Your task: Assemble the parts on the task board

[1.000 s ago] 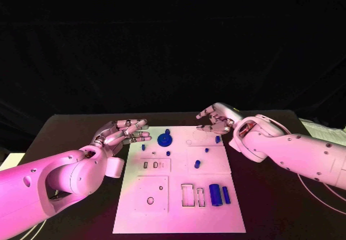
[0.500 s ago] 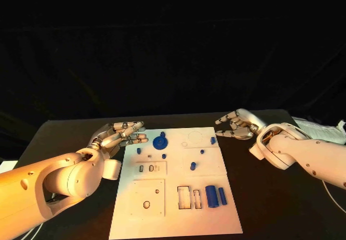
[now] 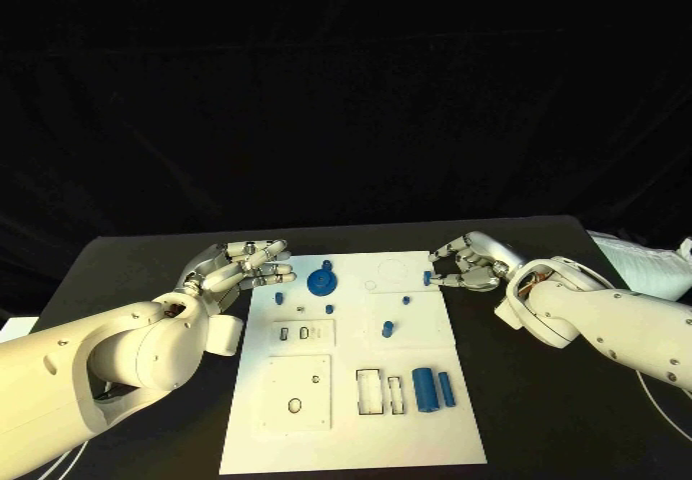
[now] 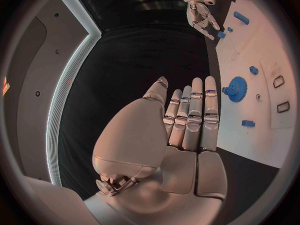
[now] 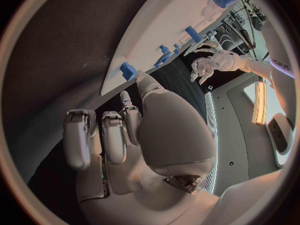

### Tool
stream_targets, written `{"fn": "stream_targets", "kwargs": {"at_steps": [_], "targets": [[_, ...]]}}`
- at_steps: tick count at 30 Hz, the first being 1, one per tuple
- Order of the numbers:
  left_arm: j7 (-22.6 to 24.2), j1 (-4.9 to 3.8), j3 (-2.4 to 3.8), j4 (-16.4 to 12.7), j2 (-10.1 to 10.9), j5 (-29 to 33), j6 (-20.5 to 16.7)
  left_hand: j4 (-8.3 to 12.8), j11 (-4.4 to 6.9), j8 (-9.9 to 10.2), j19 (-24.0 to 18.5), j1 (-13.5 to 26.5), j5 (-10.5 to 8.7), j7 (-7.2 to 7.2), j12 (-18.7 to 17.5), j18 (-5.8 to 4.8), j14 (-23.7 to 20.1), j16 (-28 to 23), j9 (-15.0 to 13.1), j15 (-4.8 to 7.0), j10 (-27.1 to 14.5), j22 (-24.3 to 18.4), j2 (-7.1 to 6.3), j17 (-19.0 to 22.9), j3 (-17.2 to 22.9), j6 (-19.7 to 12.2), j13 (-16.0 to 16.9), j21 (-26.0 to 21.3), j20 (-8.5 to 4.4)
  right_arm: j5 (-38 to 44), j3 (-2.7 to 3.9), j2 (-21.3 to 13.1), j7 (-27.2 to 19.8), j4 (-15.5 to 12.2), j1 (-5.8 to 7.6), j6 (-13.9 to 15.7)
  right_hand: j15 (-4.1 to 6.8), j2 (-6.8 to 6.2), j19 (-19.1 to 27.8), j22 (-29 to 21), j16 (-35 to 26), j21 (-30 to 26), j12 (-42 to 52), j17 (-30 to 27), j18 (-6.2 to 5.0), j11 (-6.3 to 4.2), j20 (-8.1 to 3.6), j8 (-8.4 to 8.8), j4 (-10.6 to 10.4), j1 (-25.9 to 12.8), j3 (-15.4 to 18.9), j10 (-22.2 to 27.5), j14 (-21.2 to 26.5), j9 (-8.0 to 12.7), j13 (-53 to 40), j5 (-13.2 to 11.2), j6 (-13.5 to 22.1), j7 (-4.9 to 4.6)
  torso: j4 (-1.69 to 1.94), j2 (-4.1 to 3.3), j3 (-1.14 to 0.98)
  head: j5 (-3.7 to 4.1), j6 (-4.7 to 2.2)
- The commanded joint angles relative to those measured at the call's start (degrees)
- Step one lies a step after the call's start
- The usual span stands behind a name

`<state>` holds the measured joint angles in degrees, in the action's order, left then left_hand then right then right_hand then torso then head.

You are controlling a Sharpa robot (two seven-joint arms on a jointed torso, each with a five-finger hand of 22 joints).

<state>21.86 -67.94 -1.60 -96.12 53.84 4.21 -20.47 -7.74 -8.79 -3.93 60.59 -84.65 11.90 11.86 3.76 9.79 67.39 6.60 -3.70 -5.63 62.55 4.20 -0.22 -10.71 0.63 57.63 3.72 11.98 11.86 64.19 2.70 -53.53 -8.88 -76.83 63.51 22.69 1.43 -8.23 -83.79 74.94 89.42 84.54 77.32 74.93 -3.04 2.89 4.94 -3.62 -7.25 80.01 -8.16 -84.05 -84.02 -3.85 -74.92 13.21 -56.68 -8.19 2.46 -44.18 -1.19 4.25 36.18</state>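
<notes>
Right hand point(image 3: 469, 262) neared board (far edge).

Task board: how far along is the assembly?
Early. Little looks done: the task board has open slots near its front, with two blue cylinders lying loose beside them. In hand: the right hand is at a small blue part on the board's far right edge. The left hand holds nothing.

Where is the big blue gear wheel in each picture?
Head view: the blue gear lies near the far end of the white task board, just beside the left hand.
Left wrist view: the gear sits on the board, beyond the fingertips.
Right wrist view: I cannot pick the gear out for sure.
Shared landmark: the small blue part at the board's edge by the right hand.
</notes>
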Motion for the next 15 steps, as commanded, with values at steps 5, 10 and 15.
{"fn": "stream_targets", "kwargs": {"at_steps": [5, 10, 15], "targets": [[0.49, -0.06, 0.05, -0.07, -0.05, -0.19, 1.15, 0.05, -0.14, 0.34, 0.30, -0.61, -0.19, 0.21, -0.23, 0.66, 0.15, -0.24, 0.06, -0.23, -0.33, -0.09, -0.04, -0.08, 0.38, -0.31, -0.09, -0.39, 0.05, 3.39, 0.02, 1.26, 1.11, 1.12, -0.64, -0.77, -0.39, 0.56, -0.52, 3.64, 0.22, 0.30, 0.42, 14.63, 0.56, 0.21, 0.08, -0.31, 0.41, 0.21, 0.12, -1.60, -5.86, -0.15, -8.65, -0.01, -0.57, -0.03, 0.04, -0.03, -0.02, -0.23, 0.12], [0.48, -0.06, 0.05, -0.07, -0.01, -0.19, 1.14, 0.05, -0.14, 0.34, 0.30, -0.61, -0.19, 0.21, -0.23, 0.66, 0.15, -0.24, 0.06, -0.23, -0.33, -0.09, -0.04, -0.08, 0.38, -0.31, -0.09, -0.39, 0.05, 3.83, 0.02, 2.12, 1.64, 2.04, -1.15, -0.89, -0.32, 1.12, -0.59, 3.74, 0.30, 0.35, 0.67, 14.73, 0.58, 0.12, 0.02, -0.42, 0.69, 0.37, -0.05, -1.72, -5.89, -0.19, -8.77, -0.24, -1.05, 0.05, 0.16, -0.01, 0.00, -0.20, 0.21], [0.43, -0.06, 0.05, -0.08, 0.03, -0.19, 1.08, 0.10, -0.13, 0.32, 0.31, -0.62, -0.18, 0.19, -0.21, 0.66, 0.17, -0.29, 0.05, -0.23, -0.36, -0.09, -0.08, -0.11, 0.48, -0.35, -0.09, -0.42, 0.06, 3.80, 0.02, 2.56, 2.03, 2.58, -1.27, -1.12, -0.24, 1.80, -0.77, 4.05, 0.41, 0.50, 0.98, 14.85, 0.64, 0.02, -0.05, -0.63, 0.96, 0.42, -0.34, -1.86, -5.92, -0.27, -8.92, -0.59, -1.87, 0.16, 0.10, -0.04, 0.03, -0.19, 0.18]]}}
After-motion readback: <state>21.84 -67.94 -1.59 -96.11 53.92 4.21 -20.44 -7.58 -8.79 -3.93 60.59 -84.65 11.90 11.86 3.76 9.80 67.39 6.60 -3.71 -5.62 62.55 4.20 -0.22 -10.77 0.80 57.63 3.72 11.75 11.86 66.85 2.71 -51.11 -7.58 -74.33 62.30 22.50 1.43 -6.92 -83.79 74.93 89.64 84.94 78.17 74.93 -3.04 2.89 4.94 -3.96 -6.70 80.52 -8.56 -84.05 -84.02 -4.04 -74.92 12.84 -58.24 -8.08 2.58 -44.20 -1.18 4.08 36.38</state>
